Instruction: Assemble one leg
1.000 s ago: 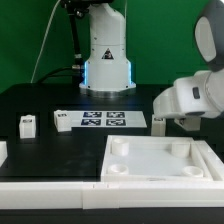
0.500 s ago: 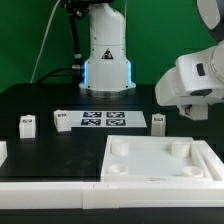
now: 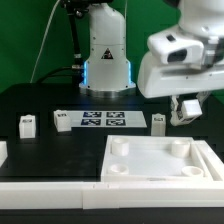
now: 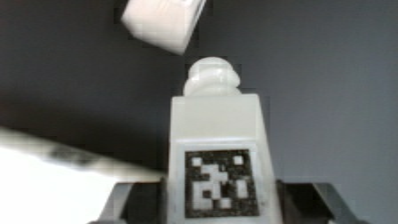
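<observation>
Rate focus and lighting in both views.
Exterior view: evenly lit, the white panel bright, the arm slightly smeared. Wrist view: the leg is soft, its tag grainy but legible; everything behind it is out of focus.

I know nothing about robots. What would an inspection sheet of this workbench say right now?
Surface: black table, white border along its front.
Job's things: held leg, tag facing the wrist camera; three loose legs on the table; panel lying flat.
Clutter: marker board; nothing else seen.
Grippers: gripper above the table, shut on a leg.
Cables: cable hanging beside the robot base.
Surroundings: green backdrop.
</observation>
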Robot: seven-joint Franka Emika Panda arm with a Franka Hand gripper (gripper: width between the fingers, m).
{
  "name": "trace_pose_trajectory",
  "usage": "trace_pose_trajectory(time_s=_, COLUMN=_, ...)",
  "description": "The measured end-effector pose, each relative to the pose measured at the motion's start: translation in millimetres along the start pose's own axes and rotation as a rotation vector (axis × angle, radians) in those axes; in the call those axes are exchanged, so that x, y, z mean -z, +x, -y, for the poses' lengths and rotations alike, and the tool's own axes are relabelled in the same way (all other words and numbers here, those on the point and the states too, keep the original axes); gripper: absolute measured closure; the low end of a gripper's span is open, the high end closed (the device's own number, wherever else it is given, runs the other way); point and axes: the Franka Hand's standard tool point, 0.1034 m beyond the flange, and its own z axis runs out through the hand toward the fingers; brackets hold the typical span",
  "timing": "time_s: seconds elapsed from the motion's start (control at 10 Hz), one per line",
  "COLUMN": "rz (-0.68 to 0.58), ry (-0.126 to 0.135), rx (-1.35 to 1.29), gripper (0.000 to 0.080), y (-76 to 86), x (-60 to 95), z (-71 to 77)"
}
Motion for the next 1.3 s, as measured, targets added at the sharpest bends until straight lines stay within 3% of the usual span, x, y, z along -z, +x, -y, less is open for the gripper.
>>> trace_pose_trajectory(time_s=0.2, rz=-0.133, ry=-0.009, rx=0.011, gripper=0.0509, y=13.4, x=27.7, z=-20.8)
trace_pose_trajectory(time_s=0.3, rz=-0.278, ry=-0.021, rx=0.011, gripper=0.0509, y=26.8, x=30.7, z=-22.4)
trace_pose_trajectory(time_s=0.4, rz=-0.377, ry=-0.032, rx=0.013, gripper=0.0509, y=22.2, x=26.7, z=-23.6)
trace_pose_trajectory(time_s=0.5, rz=-0.414, ry=-0.036, rx=0.013, gripper=0.0509, y=18.3, x=22.9, z=-24.1)
trace_pose_trajectory(time_s=0.7, rz=-0.429, ry=-0.031, rx=0.003, gripper=0.0509, y=27.8, x=20.0, z=-28.5)
trace_pose_trajectory(time_s=1.0, rz=-0.431, ry=-0.01, rx=-0.013, gripper=0.0509, y=78.3, x=34.5, z=-22.1)
trace_pose_trajectory(time_s=1.1, rz=-0.45, ry=-0.014, rx=0.008, gripper=0.0509, y=95.3, x=37.8, z=-28.6)
trace_pose_trajectory(time_s=1.3, rz=-0.497, ry=-0.02, rx=0.009, gripper=0.0509, y=94.3, x=35.4, z=-28.0)
